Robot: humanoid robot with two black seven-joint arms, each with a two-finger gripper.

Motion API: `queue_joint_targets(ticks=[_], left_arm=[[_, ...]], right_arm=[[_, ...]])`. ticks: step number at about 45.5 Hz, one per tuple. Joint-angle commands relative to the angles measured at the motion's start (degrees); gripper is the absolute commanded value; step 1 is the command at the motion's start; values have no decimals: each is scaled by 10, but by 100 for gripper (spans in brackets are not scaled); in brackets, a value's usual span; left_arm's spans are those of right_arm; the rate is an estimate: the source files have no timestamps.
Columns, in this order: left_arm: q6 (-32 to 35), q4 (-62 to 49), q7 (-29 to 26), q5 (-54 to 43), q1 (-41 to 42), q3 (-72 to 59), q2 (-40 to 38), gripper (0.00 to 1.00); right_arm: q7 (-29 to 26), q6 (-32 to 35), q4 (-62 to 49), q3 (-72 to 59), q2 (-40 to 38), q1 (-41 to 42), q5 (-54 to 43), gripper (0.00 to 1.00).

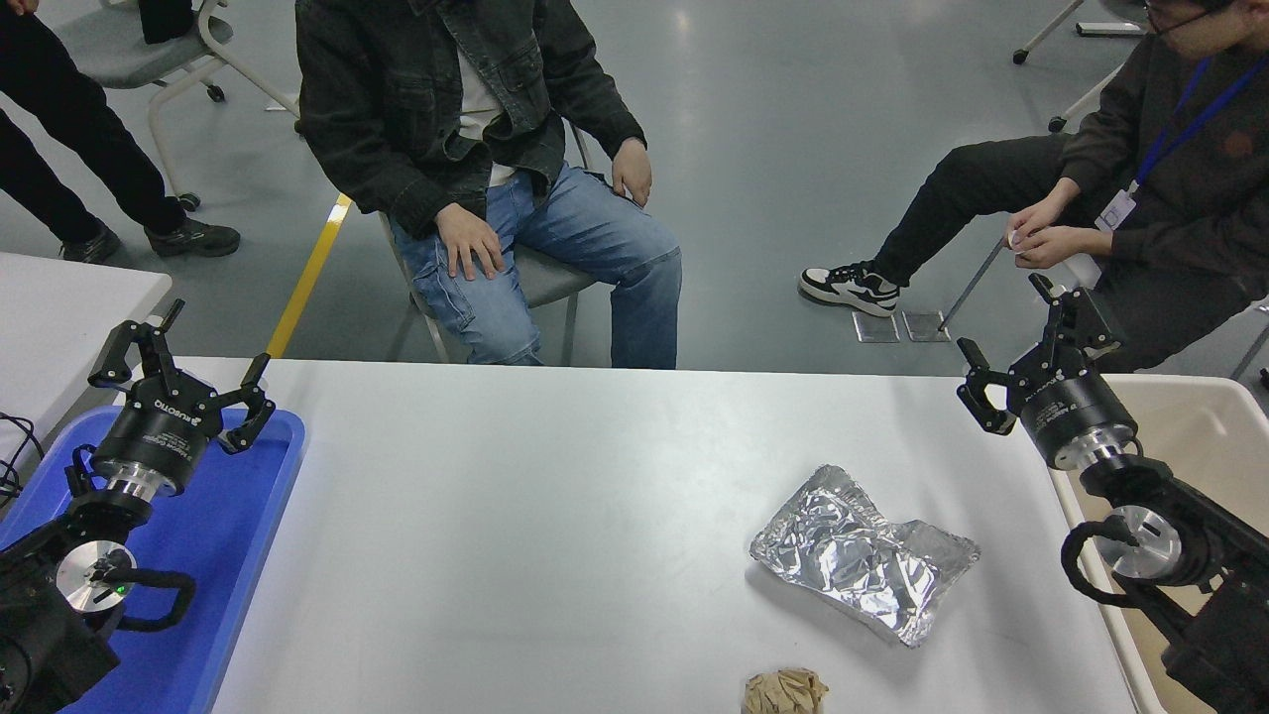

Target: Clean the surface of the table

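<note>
**Two bits of litter left on desk, right arm poised at far right corner**

The desk fills the middle of the view, w/ its wide white top mostly bare; a crumpled foil wrapper lies toward the right edge, roughly midway between far and near edges; a small brown paper wad sits at the near edge, just nearer than the foil and apart from it. Right gripper hangs above the far right corner, fingers spread wide, holding nothing, well apart from the foil. Left gripper is parked over the blue tray at the left edge, fingers also wide and empty. A beige bin stands just beyond the right edge, under the right arm. A person sits past the far edge, another at the far right w/ hands near the arm.

Risks, as I judge them: foil is thin and lies flat, so fingers may scrape the desk or slide the sheet instead of pinching it; a grip on one flap could let it tear or unfold and drop short of the bin; the wad sits so near the near edge that a nudge could knock it off; the seated person at right is close enough that a wide swing of the arm could catch them.
</note>
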Motion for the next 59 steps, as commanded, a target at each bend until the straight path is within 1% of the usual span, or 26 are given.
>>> queue_joint_targets(ticks=[1, 4, 8, 13, 16, 18, 19, 23, 29, 32, 34, 37, 41, 49, 53, 59], left_arm=[[0, 0, 0, 0, 0, 0, 0, 100], [0, 0, 0, 0, 0, 0, 0, 100], [0, 0, 0, 0, 0, 0, 0, 100], [0, 0, 0, 0, 0, 0, 0, 100], [0, 0, 0, 0, 0, 0, 0, 100], [0, 0, 0, 0, 0, 0, 0, 100], [0, 0, 0, 0, 0, 0, 0, 100], [0, 0, 0, 0, 0, 0, 0, 100], [0, 0, 0, 0, 0, 0, 0, 100], [0, 0, 0, 0, 0, 0, 0, 100], [0, 0, 0, 0, 0, 0, 0, 100], [0, 0, 0, 0, 0, 0, 0, 100], [0, 0, 0, 0, 0, 0, 0, 100], [0, 0, 0, 0, 0, 0, 0, 100], [0, 0, 0, 0, 0, 0, 0, 100], [0, 0, 0, 0, 0, 0, 0, 100]], right_arm=[[-10, -14, 76, -75, -56, 14, -2, 100], [-13, -15, 103, -108, -78, 25, -13, 100], [-22, -17, 136, -149, -111, 39, -60, 100], [-45, -18, 164, -170, -143, 48, -115, 100], [-73, -14, 186, -173, -163, 48, -130, 100], [-105, -15, 200, -174, -177, 49, -132, 100], [-144, -14, 210, -172, -188, 49, -130, 100], [-239, -14, 223, -163, -200, 50, -130, 100], [-407, -9, 237, -162, -217, 61, -133, 100], [-468, -7, 256, -166, -226, 68, -144, 100], [-493, 1, 265, -170, -234, 75, -166, 100], [-498, 31, 270, -174, -235, 79, -213, 100], [-498, 54, 290, -175, -238, 77, -268, 99], [-498, 76, 300, -203, -233, 83, -286, 100], [-498, 76, 297, -237, -232, 107, -293, 97], [-498, 74, 293, -294, -231, 152, -293, 98]])
